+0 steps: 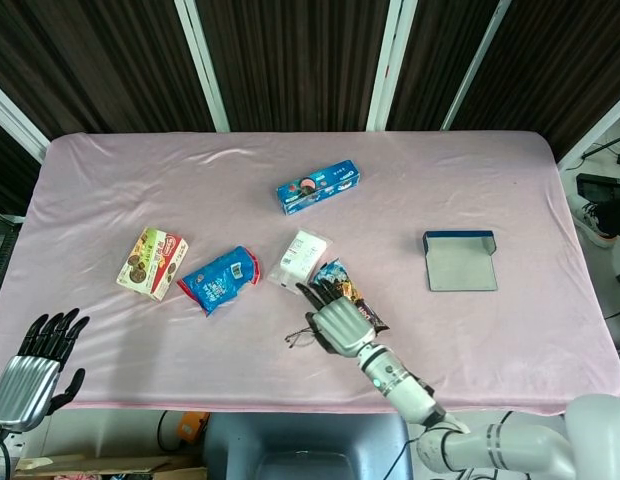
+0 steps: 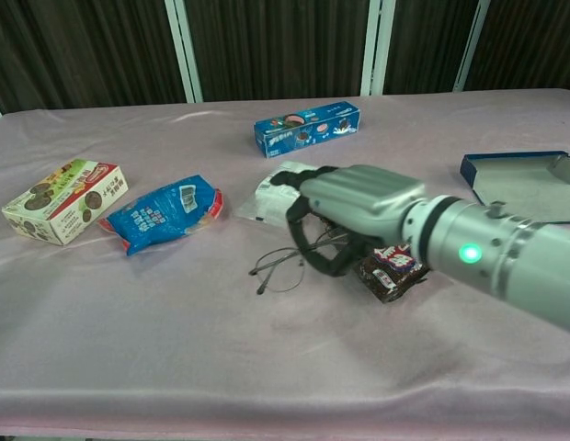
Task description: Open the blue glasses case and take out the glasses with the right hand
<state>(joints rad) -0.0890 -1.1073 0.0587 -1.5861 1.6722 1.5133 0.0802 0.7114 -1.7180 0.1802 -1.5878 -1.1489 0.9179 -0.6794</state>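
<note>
Blue glasses case (image 1: 460,260) lying open and flat on the pink-covered bench, right of centre, with a pale grey lining and a raised blue rim along the far edge; in the chest view (image 2: 522,185) seen at the right edge, shallow and tray-like. Thin wire-framed glasses (image 2: 283,264) with clear lenses, out of the case and well apart from it, near the middle of the bench, held at one end under the right hand (image 2: 354,213), lenses reaching left and low over the cloth; in the head view (image 1: 300,336) barely visible beside the hand (image 1: 337,318).
</note>
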